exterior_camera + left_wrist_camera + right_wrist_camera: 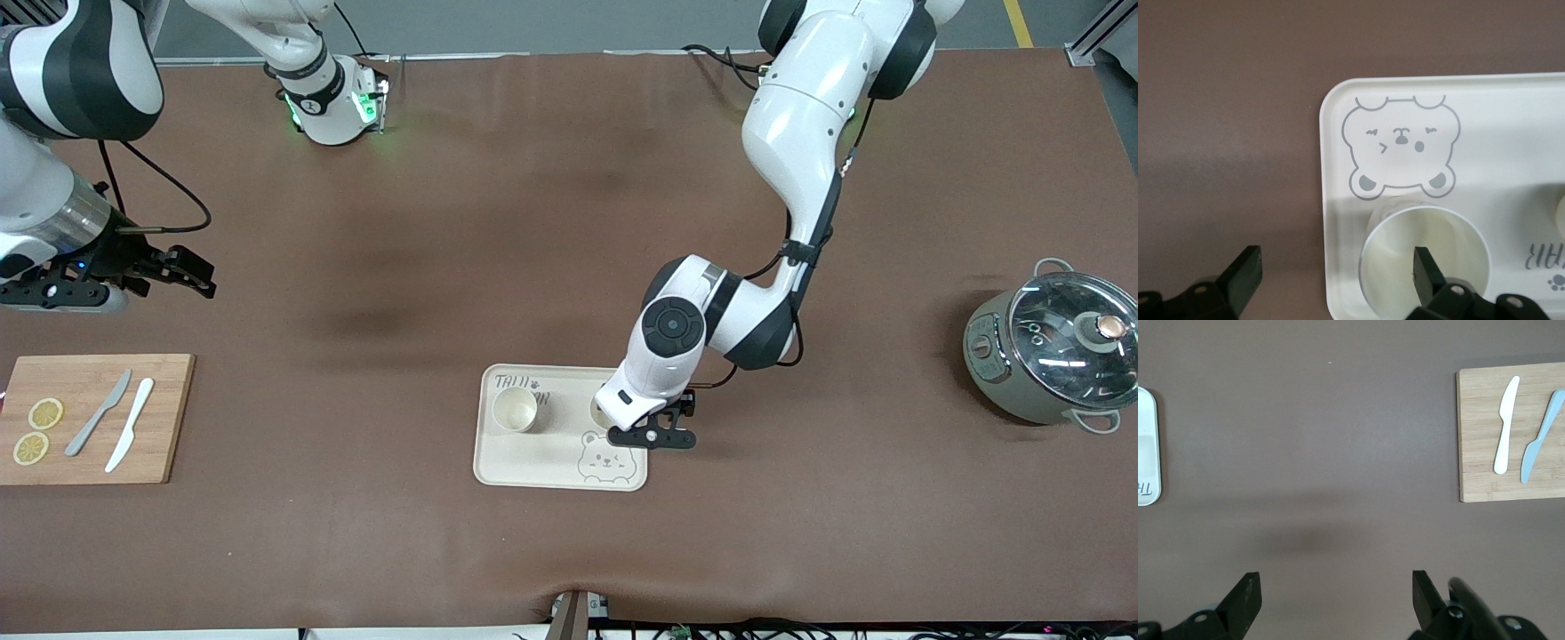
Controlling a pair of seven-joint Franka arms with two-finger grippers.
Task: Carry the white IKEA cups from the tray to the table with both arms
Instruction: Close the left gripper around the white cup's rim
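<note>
On the bear tray stood both white cups: one cup sat alone toward the right arm's end of the tray, and the other cup sat at the tray's edge toward the left arm's end. The left gripper hung low over that second cup, fingers spread, one finger inside the rim and the other outside the tray. The right gripper waited with its fingers spread over bare table near the bamboo cutting board, well apart from the tray.

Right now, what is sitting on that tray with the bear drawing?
Two white cups stand on the bear tray: one cup in the open, the other cup mostly covered by the left tool, whose open fingers straddle its rim. Both look empty.
</note>
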